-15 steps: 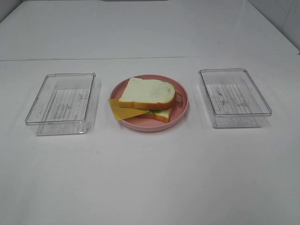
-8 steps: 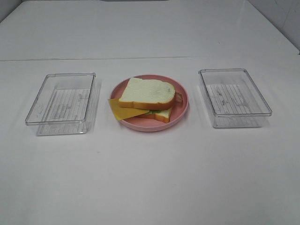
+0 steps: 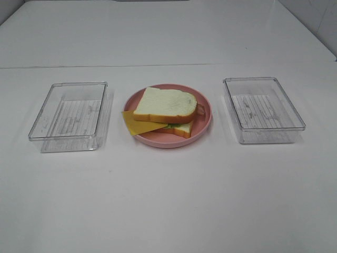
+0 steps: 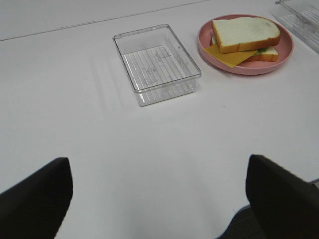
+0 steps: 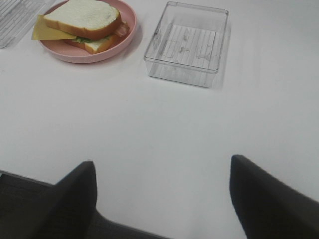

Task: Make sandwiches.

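Note:
The sandwich (image 3: 166,105) is one stack on a round pink plate (image 3: 158,143): a white bread slice on top, a yellow cheese square (image 3: 139,124) sticking out to the left, a bit of green lettuce (image 3: 174,126), brown bacon (image 3: 200,109) and a second bread slice below. It also shows in the left wrist view (image 4: 244,34) and the right wrist view (image 5: 82,17). My left gripper (image 4: 157,164) and right gripper (image 5: 162,164) are both open and empty, well above the near table, far from the plate. Neither gripper shows in the exterior view.
An empty clear plastic tray (image 3: 67,84) stands left of the plate and another (image 3: 263,79) stands right of it. They show in the wrist views as well, the left tray (image 4: 167,92) and the right tray (image 5: 187,74). The table is white.

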Robot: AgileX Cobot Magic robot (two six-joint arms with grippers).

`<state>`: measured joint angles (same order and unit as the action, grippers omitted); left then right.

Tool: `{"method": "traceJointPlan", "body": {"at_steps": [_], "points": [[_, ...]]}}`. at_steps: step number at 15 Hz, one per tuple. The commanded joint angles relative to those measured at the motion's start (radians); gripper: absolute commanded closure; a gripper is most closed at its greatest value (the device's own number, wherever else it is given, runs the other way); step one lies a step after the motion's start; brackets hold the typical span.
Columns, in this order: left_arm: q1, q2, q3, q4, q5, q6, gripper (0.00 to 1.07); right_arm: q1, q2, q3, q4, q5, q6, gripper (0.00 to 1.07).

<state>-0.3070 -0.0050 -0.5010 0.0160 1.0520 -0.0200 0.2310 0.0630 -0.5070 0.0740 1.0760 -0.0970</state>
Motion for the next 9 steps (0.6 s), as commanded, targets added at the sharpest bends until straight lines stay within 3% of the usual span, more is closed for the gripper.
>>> {"method": "traceJointPlan", "body": {"at_steps": [1, 3, 4, 5, 6, 9], "points": [[0.004, -0.008, 0.003, -0.002, -0.007, 0.0, 0.17, -0.003, -0.008, 0.003, 0.0, -0.014, -0.011, 0.36], [0.036, -0.008, 0.003, 0.0, -0.007, 0.0, 0.17, -0.003, -0.008, 0.003, 0.001, -0.014, -0.011, 0.36], [0.071, -0.008, 0.003, 0.0, -0.007, 0.0, 0.17, -0.003, -0.009, 0.003, 0.001, -0.014, -0.011, 0.36], [0.165, -0.01, 0.003, 0.0, -0.007, 0.0, 0.17, -0.013, -0.009, 0.003, 0.001, -0.014, -0.011, 0.36], [0.175, -0.01, 0.003, 0.0, -0.007, 0.0, 0.17, -0.023, -0.009, 0.003, 0.002, -0.014, -0.011, 0.36], [0.306, -0.01, 0.003, 0.0, -0.007, 0.0, 0.17, -0.12, -0.009, 0.003, 0.006, -0.014, -0.011, 0.36]]}}
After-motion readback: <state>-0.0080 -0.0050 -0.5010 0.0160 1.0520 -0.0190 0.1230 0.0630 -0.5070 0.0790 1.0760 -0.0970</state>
